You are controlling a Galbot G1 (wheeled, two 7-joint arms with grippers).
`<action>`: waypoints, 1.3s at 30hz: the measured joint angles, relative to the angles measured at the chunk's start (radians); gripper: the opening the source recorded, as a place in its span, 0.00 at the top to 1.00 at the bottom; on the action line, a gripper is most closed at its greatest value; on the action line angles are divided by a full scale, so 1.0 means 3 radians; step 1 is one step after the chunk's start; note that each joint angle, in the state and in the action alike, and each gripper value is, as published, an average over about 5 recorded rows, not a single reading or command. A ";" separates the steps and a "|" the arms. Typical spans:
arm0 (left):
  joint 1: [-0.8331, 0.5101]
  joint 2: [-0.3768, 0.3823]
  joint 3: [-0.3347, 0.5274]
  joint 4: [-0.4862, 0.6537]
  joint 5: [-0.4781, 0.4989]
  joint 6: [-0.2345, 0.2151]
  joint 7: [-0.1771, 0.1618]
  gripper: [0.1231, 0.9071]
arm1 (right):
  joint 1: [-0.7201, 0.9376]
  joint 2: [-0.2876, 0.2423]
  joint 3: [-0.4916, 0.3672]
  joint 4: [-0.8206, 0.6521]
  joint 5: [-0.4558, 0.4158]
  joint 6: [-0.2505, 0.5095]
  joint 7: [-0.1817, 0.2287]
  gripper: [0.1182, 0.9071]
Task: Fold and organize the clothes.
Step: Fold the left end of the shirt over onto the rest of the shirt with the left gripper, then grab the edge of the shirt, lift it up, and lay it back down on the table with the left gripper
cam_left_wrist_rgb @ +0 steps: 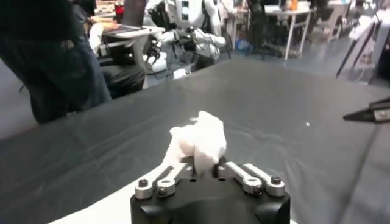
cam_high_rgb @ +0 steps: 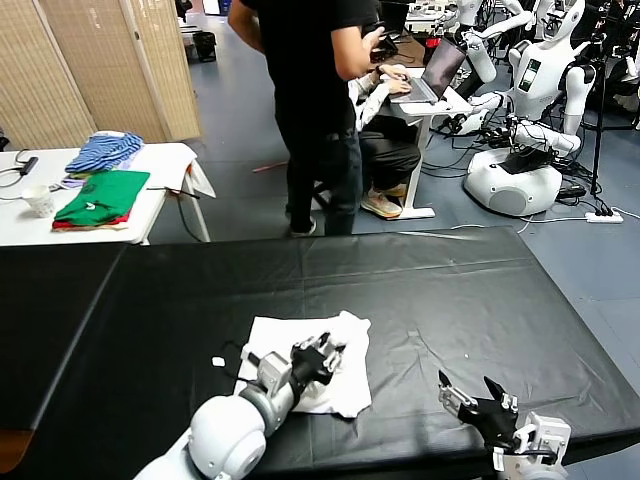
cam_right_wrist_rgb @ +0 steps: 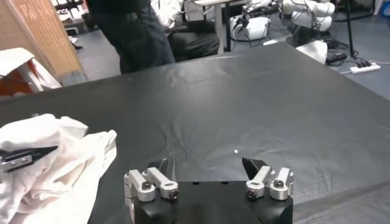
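The white T-shirt [cam_high_rgb: 300, 365] lies crumpled and partly folded on the black table [cam_high_rgb: 450, 290], near its front edge. My left gripper [cam_high_rgb: 318, 357] is over the shirt's right part and is partly open around a bunch of its cloth [cam_left_wrist_rgb: 201, 140], which stands up between the fingers. My right gripper [cam_high_rgb: 468, 392] is open and empty, low over the bare table to the right of the shirt. In the right wrist view the shirt [cam_right_wrist_rgb: 55, 158] shows with the left gripper's fingertip on it. No pink logo shows.
A small white scrap [cam_high_rgb: 218, 361] lies left of the shirt. A white side table [cam_high_rgb: 160, 165] at the far left holds green, red and blue striped garments [cam_high_rgb: 100, 195]. A person in black [cam_high_rgb: 315, 110] stands beyond the table's far edge.
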 joint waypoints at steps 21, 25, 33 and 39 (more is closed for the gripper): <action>0.0450 0.0145 -0.0494 -0.0415 -0.0211 0.0070 -0.0337 0.00 | 0.0012 -0.0201 -0.0490 0.0021 -0.0701 0.0464 -0.0632 0.00; 0.0619 0.0224 -0.0651 -0.0497 0.0027 0.0199 -0.0315 0.00 | 0.0077 -0.0279 -0.0700 -0.0041 -0.0838 0.0605 -0.0683 0.00; 0.0969 0.0262 -0.0719 -0.0774 0.0082 0.0362 0.0078 0.00 | 0.0151 -0.0406 -0.0747 -0.0086 -0.0822 0.0667 -0.0687 0.00; 0.1188 0.0228 -0.0697 -0.0898 0.0089 0.0319 0.0148 0.00 | 0.0186 -0.0491 -0.0637 -0.0039 -0.0700 0.0656 -0.0690 0.00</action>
